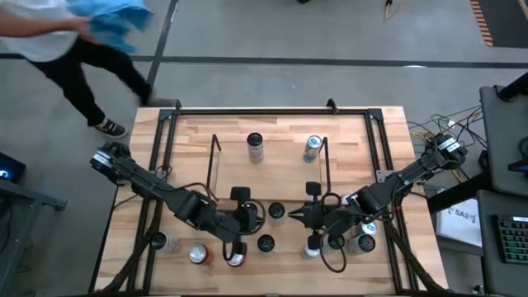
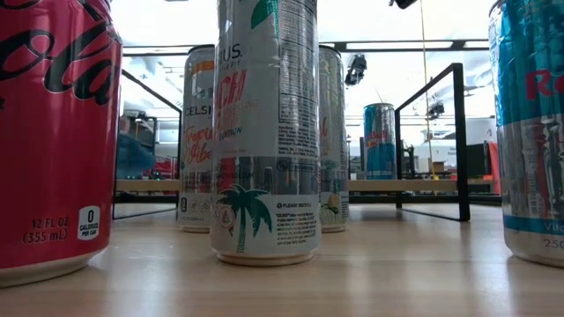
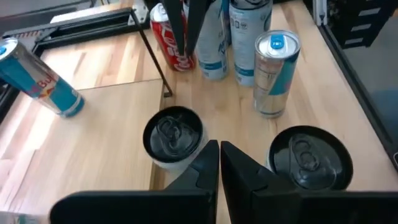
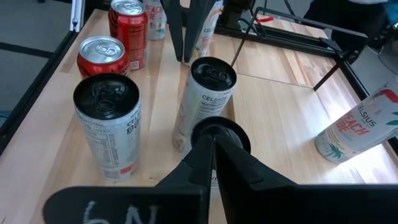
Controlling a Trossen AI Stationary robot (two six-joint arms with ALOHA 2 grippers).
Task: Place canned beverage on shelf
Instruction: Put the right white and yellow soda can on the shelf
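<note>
From above, two cans already stand on the shelf (image 1: 216,157): a dark-topped can (image 1: 255,147) and a blue-topped can (image 1: 312,148). The rest wait on the wooden surface (image 1: 396,157) in front of it, among them a red can (image 1: 197,254) near the front edge. The left pincer (image 1: 262,216) and the right pincer (image 1: 294,216) point at each other in front of the shelf, both closed and holding nothing. A person (image 1: 74,49) passes beyond the far left corner.

At surface level, a palm-tree can (image 2: 267,132) and a red cola can (image 2: 53,132) fill the foreground, with a blue can (image 2: 380,141) standing on the shelf behind.

From the left wrist, the pincer's fingers (image 3: 205,168) are pressed together, empty, between two black-topped cans (image 3: 173,135).

From the right wrist, the fingers (image 4: 202,158) are likewise shut, a Celsius can (image 4: 205,99) just ahead.

By my reckoning the job has only begun: two cans shelved, many left.
</note>
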